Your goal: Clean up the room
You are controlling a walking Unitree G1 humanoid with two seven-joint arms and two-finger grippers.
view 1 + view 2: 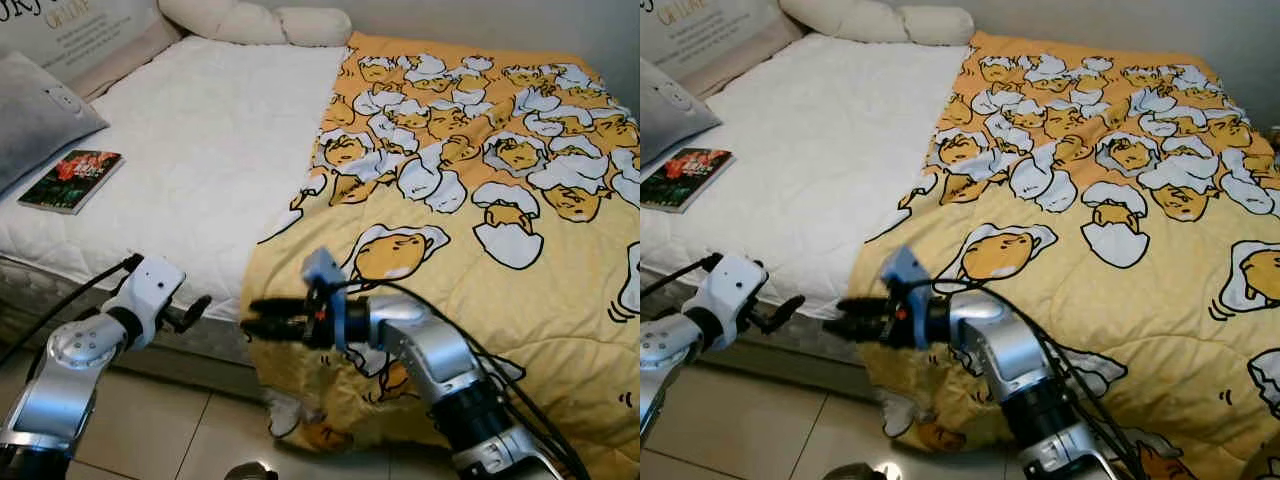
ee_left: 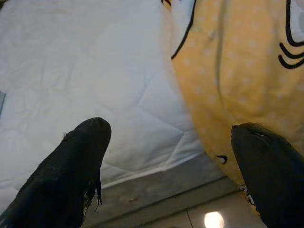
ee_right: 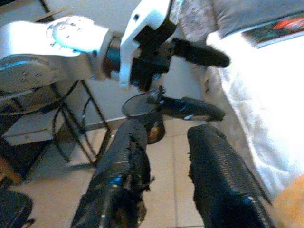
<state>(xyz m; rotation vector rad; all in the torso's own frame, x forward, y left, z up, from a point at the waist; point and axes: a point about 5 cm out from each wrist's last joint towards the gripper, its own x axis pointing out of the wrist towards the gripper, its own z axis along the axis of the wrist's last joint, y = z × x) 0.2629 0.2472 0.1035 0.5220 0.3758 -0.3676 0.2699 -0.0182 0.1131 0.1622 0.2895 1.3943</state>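
A yellow blanket (image 1: 480,230) printed with egg characters covers the right half of the bed and hangs over its front edge. My right gripper (image 1: 250,321) points left just in front of the blanket's hanging left edge, open by a narrow gap with nothing between its fingers (image 3: 123,156). My left gripper (image 1: 197,311) hovers at the bed's front edge, facing the right one, fingers (image 2: 80,156) spread wide and empty. The white mattress (image 1: 200,160) lies bare on the left half. A book (image 1: 72,180) with a red flowered cover lies near its left edge.
A grey pillow (image 1: 35,115) sits at the bed's left, and cream pillows (image 1: 260,20) line the headboard end. Tiled floor (image 1: 170,430) runs below the bed's front edge. A dark metal rack (image 3: 71,128) stands behind my left arm in the right wrist view.
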